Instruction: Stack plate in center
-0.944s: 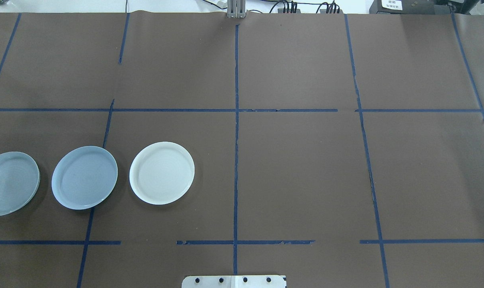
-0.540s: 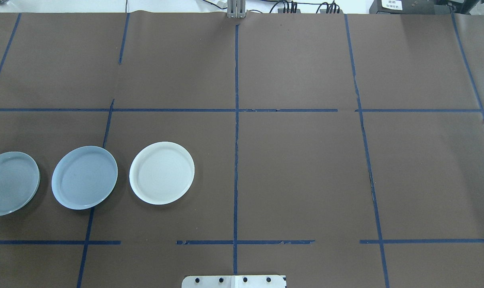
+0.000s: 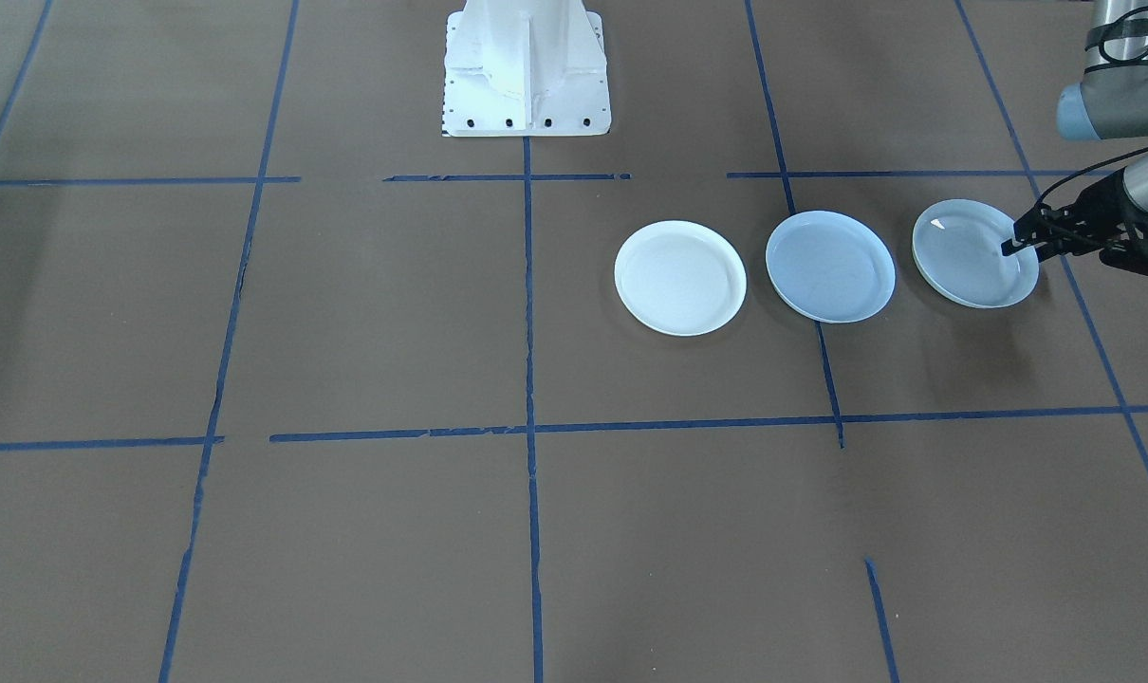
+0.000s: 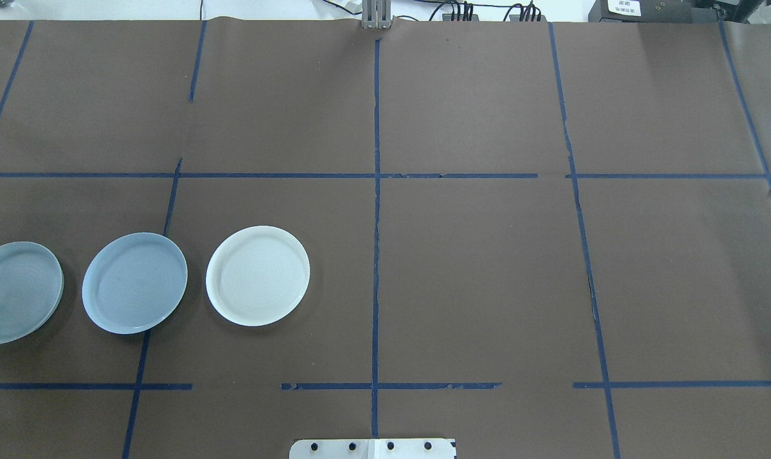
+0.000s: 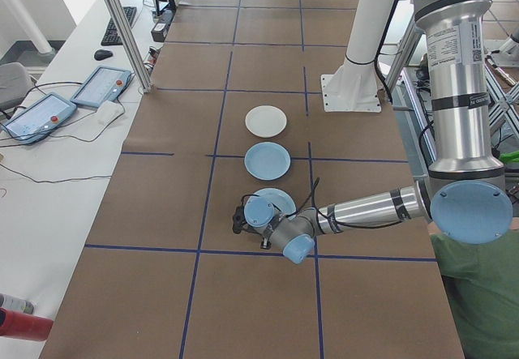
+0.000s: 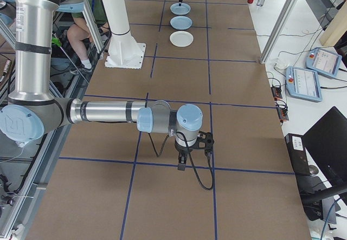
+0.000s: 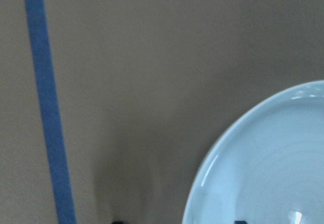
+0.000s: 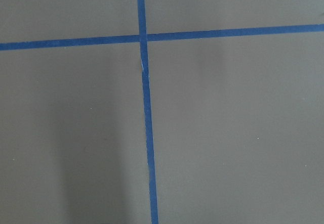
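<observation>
Three round plates lie in a row on the brown paper-covered table (image 4: 475, 268), apart from one another. The smooth pale blue-grey plate (image 4: 134, 282) lies in the middle, the white plate (image 4: 258, 275) toward the table's centre line, the ringed pale blue plate (image 4: 20, 292) outermost. The left gripper (image 3: 1029, 239) is at the ringed plate's outer rim, one fingertip (image 3: 1009, 249) over its inside. The other two plates lie beyond that fingertip.

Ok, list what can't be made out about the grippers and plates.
- Left gripper: the overhead view's left edge cuts it off.
- Ringed plate: the same edge crops it.
- Right gripper: shows only in the exterior right view; open or shut cannot be told.
</observation>
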